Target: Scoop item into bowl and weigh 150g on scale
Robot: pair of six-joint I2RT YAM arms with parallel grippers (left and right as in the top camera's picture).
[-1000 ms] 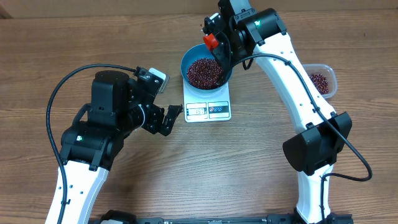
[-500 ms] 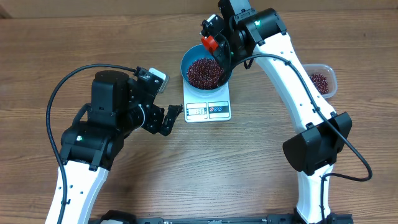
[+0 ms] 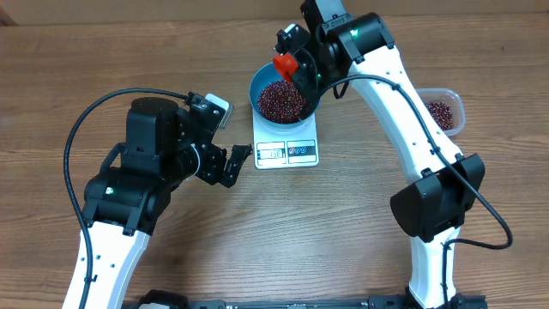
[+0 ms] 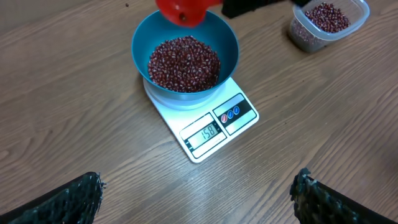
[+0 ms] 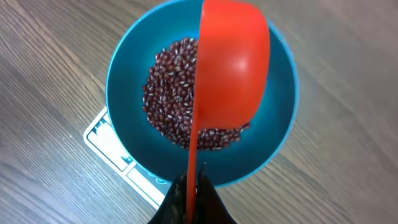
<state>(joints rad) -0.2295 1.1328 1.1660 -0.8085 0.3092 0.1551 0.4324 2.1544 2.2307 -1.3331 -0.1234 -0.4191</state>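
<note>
The blue bowl (image 3: 255,90) stands on the white scale (image 3: 287,153) and holds a heap of dark red beans (image 3: 281,100). My right gripper (image 3: 301,70) is shut on the thin handle of a red scoop (image 3: 285,64), which hangs tilted on its side over the bowl's far part. The right wrist view shows the scoop (image 5: 233,62) above the beans (image 5: 171,106) and the bowl (image 5: 124,81), with its handle pinched in the right gripper (image 5: 193,186). My left gripper (image 3: 235,165) is open and holds nothing, left of the scale. In the left wrist view, digits show in the scale's (image 4: 211,130) display.
A clear plastic tub (image 3: 442,112) with more beans stands at the right, beyond my right arm; it also shows in the left wrist view as the tub (image 4: 326,25). Bare wooden table lies between the left gripper (image 4: 198,199) and the scale.
The right gripper has turned the red scoop a little over the bowl's far rim. The left arm has not moved.
</note>
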